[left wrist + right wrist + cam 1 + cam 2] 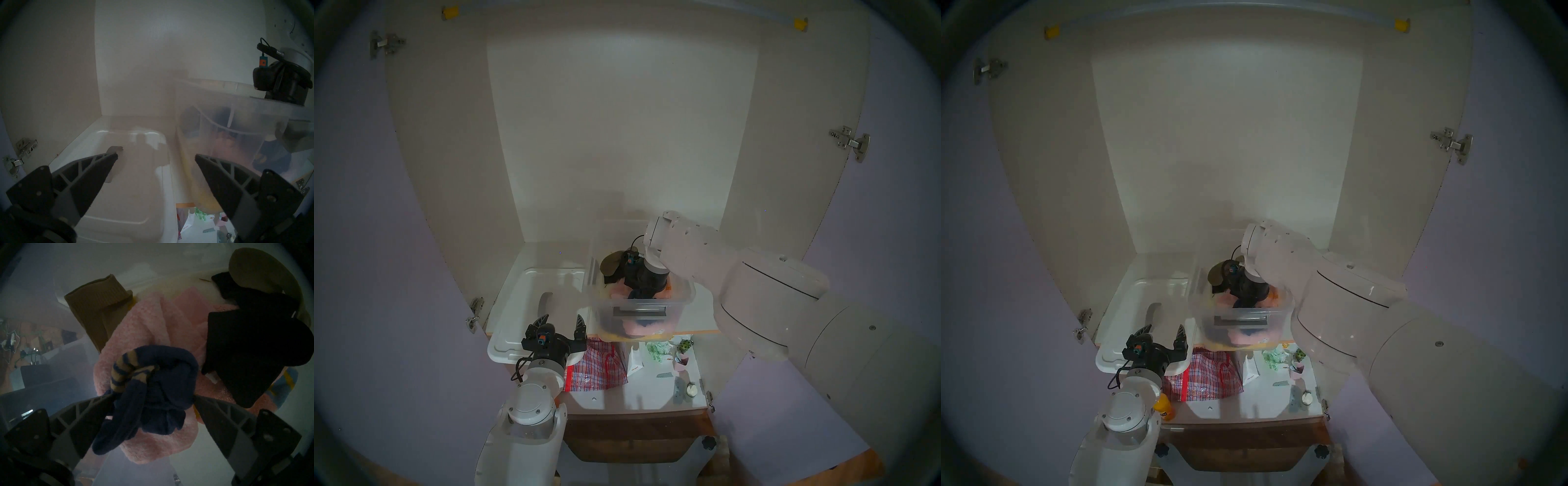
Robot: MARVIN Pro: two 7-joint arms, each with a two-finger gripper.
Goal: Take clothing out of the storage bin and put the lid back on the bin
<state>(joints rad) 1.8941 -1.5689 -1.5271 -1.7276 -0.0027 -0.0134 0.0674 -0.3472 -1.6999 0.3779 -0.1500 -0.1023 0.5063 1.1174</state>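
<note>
**Right gripper spread round the navy bundle inside the open bin**

The storage bin [682,298] is standing open on a cupboard shelf [704,322], its front overhanging the shelf's front edge. The lid [517,305] is lying flat just to the bin's left, its near corner also jutting past the edge. Behind both, the cupboard's back wall is leaving clear room above; below the shelf edge, a red plaid bag [595,366] and small clutter are sitting on a lower surface.

The right arm is reaching in from the right and bending down over the bin, wrist pointing into it. The right gripper [153,399] is sitting with its fingers [95,405] on either side of the clothing [158,378], a navy bundle with a striped part, but is wide open, so it is not pinching the bundle. The bundle is lying on a pink cloth [144,324] in the bin, beside a black garment [254,353] and a brown knit piece [96,304].

The left arm is rising from below, and the left gripper [156,157] is hovering spread wide and empty over the lid's near end, close to the bin's left wall.
</note>
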